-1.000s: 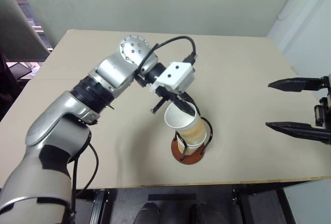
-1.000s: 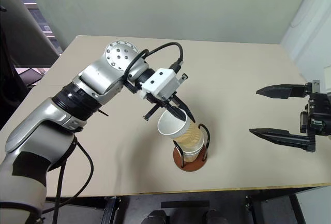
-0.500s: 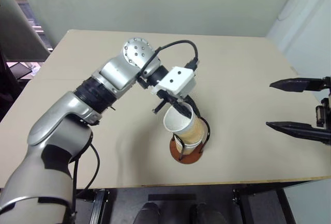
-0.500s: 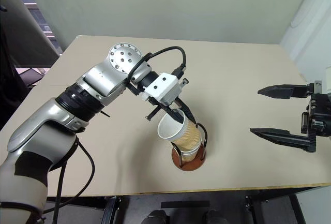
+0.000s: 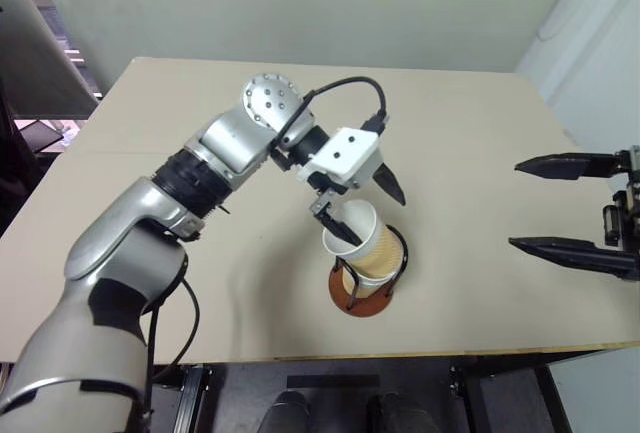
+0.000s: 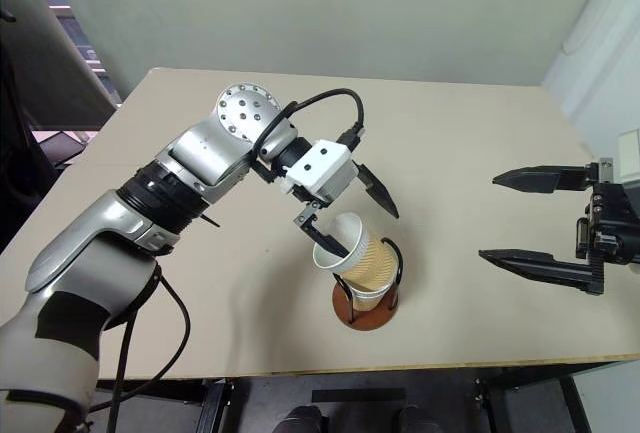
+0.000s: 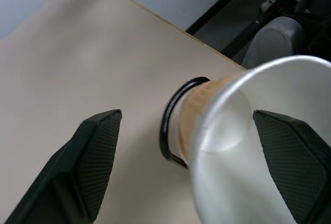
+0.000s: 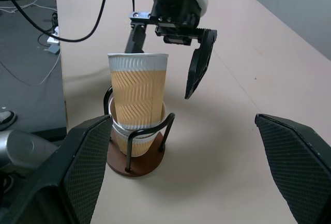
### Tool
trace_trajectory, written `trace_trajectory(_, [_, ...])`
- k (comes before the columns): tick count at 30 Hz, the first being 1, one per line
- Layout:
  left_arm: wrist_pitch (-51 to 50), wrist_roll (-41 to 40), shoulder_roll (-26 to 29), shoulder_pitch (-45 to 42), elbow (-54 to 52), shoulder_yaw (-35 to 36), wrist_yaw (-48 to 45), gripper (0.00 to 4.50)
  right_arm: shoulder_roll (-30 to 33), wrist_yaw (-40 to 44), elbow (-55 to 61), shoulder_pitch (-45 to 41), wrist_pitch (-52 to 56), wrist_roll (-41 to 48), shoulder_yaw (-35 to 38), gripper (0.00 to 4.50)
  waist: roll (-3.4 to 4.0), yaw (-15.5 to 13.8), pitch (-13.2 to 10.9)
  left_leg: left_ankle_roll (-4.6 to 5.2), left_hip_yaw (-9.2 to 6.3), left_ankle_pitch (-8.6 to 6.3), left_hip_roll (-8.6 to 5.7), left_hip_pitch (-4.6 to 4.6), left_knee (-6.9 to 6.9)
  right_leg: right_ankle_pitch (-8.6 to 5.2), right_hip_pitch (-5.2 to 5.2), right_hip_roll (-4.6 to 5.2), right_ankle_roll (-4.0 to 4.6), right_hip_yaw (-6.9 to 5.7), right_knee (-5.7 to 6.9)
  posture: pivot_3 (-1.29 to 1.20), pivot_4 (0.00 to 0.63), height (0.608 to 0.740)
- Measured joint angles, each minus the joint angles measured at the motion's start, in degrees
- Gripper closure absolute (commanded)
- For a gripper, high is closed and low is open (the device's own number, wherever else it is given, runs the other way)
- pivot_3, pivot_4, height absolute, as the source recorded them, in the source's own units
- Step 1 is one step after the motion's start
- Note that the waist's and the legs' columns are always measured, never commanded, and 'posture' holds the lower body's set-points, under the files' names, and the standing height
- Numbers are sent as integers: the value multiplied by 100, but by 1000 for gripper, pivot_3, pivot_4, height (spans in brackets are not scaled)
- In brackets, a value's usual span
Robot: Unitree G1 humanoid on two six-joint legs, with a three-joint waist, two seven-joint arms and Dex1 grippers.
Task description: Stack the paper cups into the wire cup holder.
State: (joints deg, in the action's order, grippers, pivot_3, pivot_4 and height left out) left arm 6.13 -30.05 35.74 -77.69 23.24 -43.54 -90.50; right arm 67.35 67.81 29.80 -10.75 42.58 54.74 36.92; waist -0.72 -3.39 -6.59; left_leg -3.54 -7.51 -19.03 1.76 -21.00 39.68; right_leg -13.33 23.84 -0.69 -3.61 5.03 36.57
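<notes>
The wire cup holder (image 5: 372,299) stands near the table's front edge, with its reddish-brown base and black wire loops. Tan paper cups (image 5: 368,247) sit nested in it, and the white rim of a lower cup (image 8: 135,127) shows under the top one. My left gripper (image 5: 372,217) hovers just over the top cup's mouth. It is open, with one finger (image 6: 379,191) out beyond the rim and the other finger (image 5: 334,225) by the rim's other side. Neither finger presses the cup. My right gripper (image 6: 540,221) stays open, off to the right of the holder and apart from it.
The beige table (image 5: 200,253) carries nothing else around the holder. Its front edge (image 5: 330,359) runs close below the holder base. A pale wall stands behind the table's far edge.
The left gripper's fingers have spread apart and let go of the top cup. The cup still sticks up high from the holder and leans about as before. The right gripper has not moved.
</notes>
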Motion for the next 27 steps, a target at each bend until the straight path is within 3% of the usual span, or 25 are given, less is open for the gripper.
trace_trajectory(8, [0, 31, -218, -4, 78, 477, -3, 52, 0, -1, -72, -88, -161, -108, -244, 0, 1, -6, 0, 7, 2, -4, -1, -2, 20, -2, -2, 0, -6, -2, 10, 0, 150, 740])
trace_trajectory(16, [-3, 552, -819, -86, 383, 1209, -5, 52, 0, 0, -165, -235, -309, -215, -466, 0, 1, -9, 1, 24, 6, -14, -6, 0, 40, -6, -13, 5, -21, 0, 15, 0, 150, 740])
trace_trajectory(27, [-89, 838, -763, -83, 459, 1790, -8, 52, 0, 51, -299, -362, -439, -320, -665, 0, 2, -12, 1, 25, 11, -14, -5, 2, 39, -7, -13, 4, -25, 2, 15, 0, 150, 740])
